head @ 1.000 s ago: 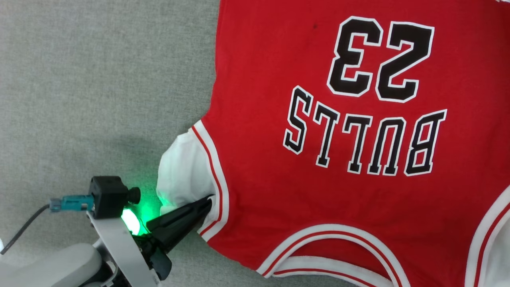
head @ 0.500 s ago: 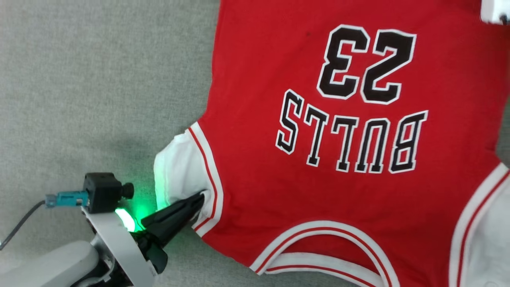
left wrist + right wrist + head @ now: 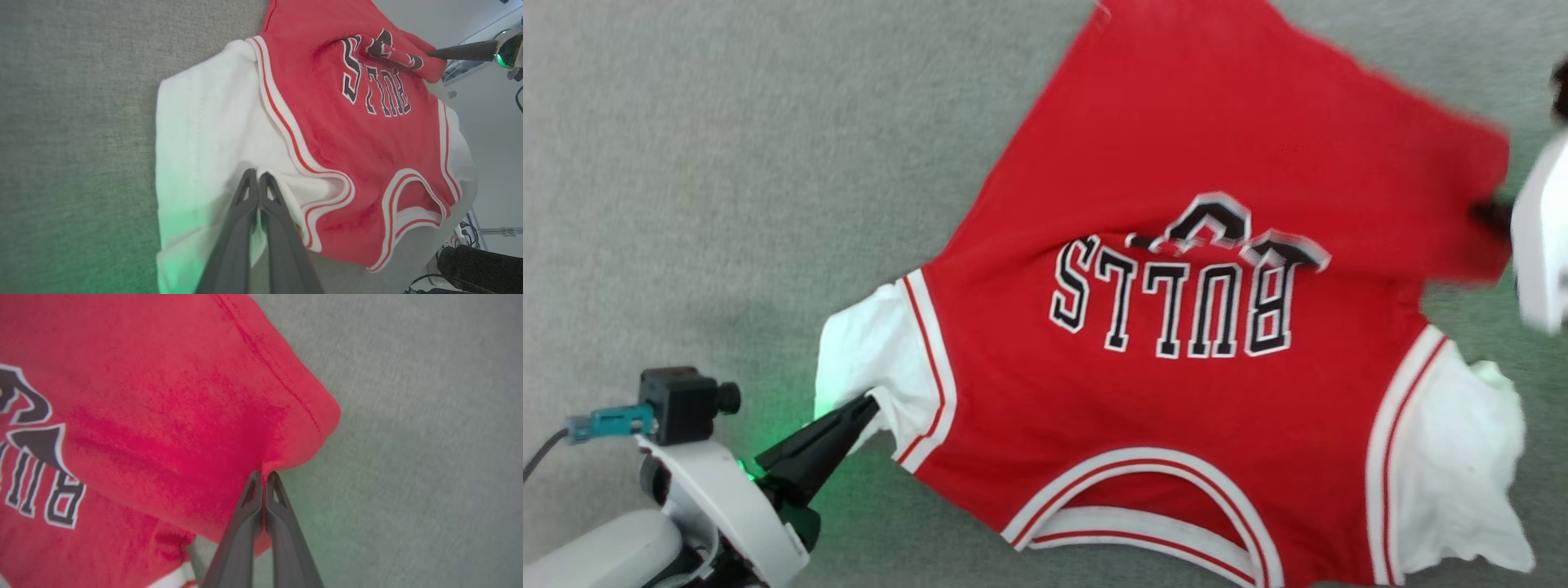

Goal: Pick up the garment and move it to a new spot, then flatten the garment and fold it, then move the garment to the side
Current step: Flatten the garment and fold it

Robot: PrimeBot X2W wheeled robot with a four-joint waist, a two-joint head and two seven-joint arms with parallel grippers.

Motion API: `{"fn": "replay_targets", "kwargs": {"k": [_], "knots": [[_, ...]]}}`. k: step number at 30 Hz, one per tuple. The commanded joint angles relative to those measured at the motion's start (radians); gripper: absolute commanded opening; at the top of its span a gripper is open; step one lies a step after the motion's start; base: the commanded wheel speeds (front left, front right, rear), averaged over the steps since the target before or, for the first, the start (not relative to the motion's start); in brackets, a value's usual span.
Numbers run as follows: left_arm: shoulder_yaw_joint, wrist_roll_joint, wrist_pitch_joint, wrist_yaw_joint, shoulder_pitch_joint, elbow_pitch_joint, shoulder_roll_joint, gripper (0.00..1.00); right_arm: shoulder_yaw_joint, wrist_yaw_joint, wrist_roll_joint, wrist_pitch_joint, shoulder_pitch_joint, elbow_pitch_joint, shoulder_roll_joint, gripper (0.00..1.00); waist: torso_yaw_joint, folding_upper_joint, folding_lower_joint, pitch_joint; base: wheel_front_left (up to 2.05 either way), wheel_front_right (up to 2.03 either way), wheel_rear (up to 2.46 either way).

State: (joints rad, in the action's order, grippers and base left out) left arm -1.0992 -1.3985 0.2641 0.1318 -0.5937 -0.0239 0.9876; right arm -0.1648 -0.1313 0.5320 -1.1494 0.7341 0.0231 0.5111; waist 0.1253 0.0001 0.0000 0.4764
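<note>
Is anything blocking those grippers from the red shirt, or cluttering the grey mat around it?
Nothing visible does. The left gripper pinches the white sleeve of the red short-sleeved shirt, the right gripper its red hem corner; no obstacle shows on the grey felt surface.

Left fingers (image 3: 241, 212) pinch the white sleeve (image 3: 204, 122) of the garment (image 3: 327, 122).

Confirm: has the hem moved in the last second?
Yes. The right gripper has pulled the hem toward the BULLS lettering, folding it over the 23.
</note>
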Motion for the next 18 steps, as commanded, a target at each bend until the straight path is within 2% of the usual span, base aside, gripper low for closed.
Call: {"fn": "replay_targets", "kwargs": {"k": [1, 5, 10, 14, 18], "knots": [[0.011, 0.003, -0.001, -0.002, 0.016, 0.002, 0.006, 0.00, 0.019, 0.001, 0.014, -0.017, -0.060, -0.046, -0.001, 0.00, -0.045, -0.0001, 0.0000, -0.051, 0.00, 0.00, 0.00], [0.040, 0.015, -0.001, -0.002, 0.049, 0.004, 0.018, 0.00, 0.078, 0.001, 0.032, -0.074, -0.247, -0.215, -0.005, 0.00, -0.066, -0.0001, 0.0000, -0.078, 0.00, 0.00, 0.00], [0.070, 0.031, -0.001, -0.002, 0.083, -0.003, 0.034, 0.00, 0.124, 0.001, 0.029, -0.129, -0.464, -0.381, -0.040, 0.00, -0.088, -0.0001, 0.0000, -0.093, 0.00, 0.00, 0.00], [0.089, 0.042, -0.001, -0.002, 0.103, -0.010, 0.043, 0.00, 0.109, 0.001, 0.010, -0.141, -0.610, -0.468, -0.072, 0.00, -0.104, -0.0001, 0.0000, -0.097, 0.00, 0.00, 0.00], [0.110, 0.050, -0.001, -0.002, 0.118, -0.016, 0.051, 0.00, 0.066, 0.001, -0.012, -0.122, -0.722, -0.502, -0.106, 0.00, -0.117, -0.0001, 0.0000, -0.093, 0.00, 0.00, 0.00]]}}
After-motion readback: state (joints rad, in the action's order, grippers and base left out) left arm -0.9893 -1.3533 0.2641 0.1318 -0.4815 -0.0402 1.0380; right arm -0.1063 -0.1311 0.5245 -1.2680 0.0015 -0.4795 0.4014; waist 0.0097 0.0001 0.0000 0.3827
